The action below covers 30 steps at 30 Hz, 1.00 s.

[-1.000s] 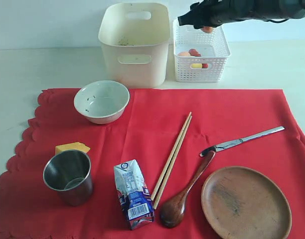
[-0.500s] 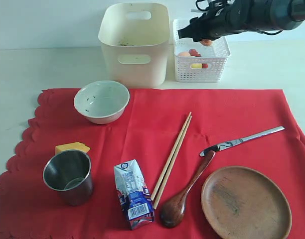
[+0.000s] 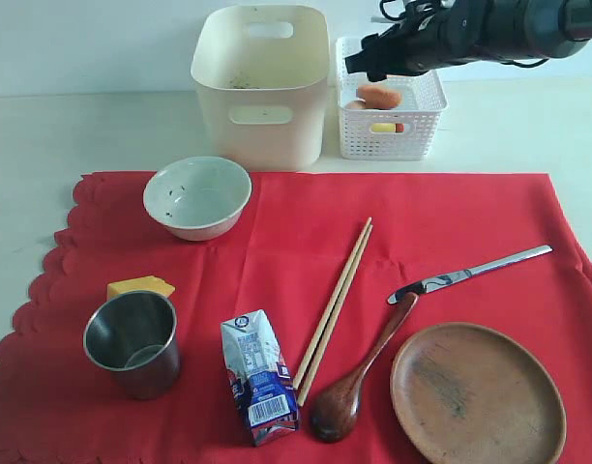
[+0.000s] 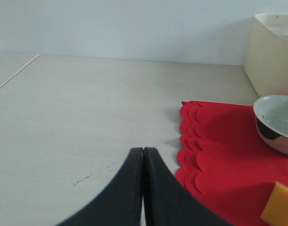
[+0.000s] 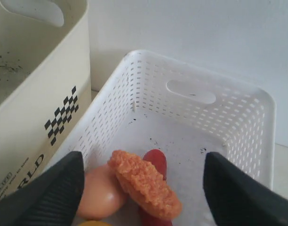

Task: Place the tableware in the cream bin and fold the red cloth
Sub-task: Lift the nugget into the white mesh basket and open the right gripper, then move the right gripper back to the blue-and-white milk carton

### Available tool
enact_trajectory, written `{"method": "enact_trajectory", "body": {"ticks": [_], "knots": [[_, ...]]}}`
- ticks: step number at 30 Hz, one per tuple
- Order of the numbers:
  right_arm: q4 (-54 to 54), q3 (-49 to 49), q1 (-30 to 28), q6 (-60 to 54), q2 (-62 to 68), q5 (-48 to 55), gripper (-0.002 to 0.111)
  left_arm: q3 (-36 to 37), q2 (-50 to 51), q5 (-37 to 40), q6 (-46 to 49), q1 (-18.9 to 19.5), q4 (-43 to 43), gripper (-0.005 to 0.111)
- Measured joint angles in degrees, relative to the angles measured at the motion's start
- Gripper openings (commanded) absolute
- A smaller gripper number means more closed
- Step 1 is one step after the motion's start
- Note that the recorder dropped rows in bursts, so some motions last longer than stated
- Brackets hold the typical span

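Exterior view, clock positions taken on the red cloth.

- Surface (image 3: 83, 126): pale, with the red cloth (image 3: 451, 208) spread flat over its near part, unfolded, scalloped edge at 9 o'clock.
- Cream bin (image 3: 262, 126): stood upright at 12 o'clock, just beyond the cloth's far edge. No tableware is seen inside.
- White lattice basket (image 3: 412, 135): set just beside the bin, at the bin's 3 o'clock.
- Right tool (image 5: 143, 160): held above the basket, released, jaws wide apart, nothing gripped.
- Left tool (image 4: 143, 188): clenched, empty, over bare surface near the scalloped edge.
- Round brown wooden plate (image 3: 478, 391): at 5 o'clock.
- White speckled bowl (image 3: 197, 196): at 10 o'clock, upright.
- Steel cup (image 3: 132, 343): at 8 o'clock, upright.
- Milk carton (image 3: 259, 375): at 6 o'clock, lying down.
- Wooden chopsticks (image 3: 333, 309): near centre, paired, laid from 1 to 7 o'clock.
- Steel knife (image 3: 470, 273): at 3 o'clock.
- Dark wooden spoon (image 3: 359, 372): between chopsticks and plate.
- Yellow block (image 3: 139, 286): just behind the cup.
- Orange crumbed piece (image 3: 378, 96): in the basket, just released by the right jaws.
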State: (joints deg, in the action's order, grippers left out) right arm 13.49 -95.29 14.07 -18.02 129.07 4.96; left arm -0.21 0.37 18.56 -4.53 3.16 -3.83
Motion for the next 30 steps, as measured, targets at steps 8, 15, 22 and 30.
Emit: {"method": "enact_trajectory", "body": {"ticks": [8,15,22,30], "knots": [[0.04,0.00,0.00,0.00,-0.13,2.91,0.077,0.00,0.00,0.00,0.00,0.00,0.00,0.001],[-0.20,0.00,0.00,0.00,-3.70,12.38,0.077,0.00,0.00,0.00,0.00,0.00,0.00,0.001],[-2.36,0.00,0.00,0.00,-9.41,19.51,0.071,0.00,0.00,0.00,0.00,0.00,0.00,0.001],[-2.51,0.00,0.00,0.00,-15.09,26.32,0.037,0.00,0.00,0.00,0.00,0.00,0.00,0.001]]}}
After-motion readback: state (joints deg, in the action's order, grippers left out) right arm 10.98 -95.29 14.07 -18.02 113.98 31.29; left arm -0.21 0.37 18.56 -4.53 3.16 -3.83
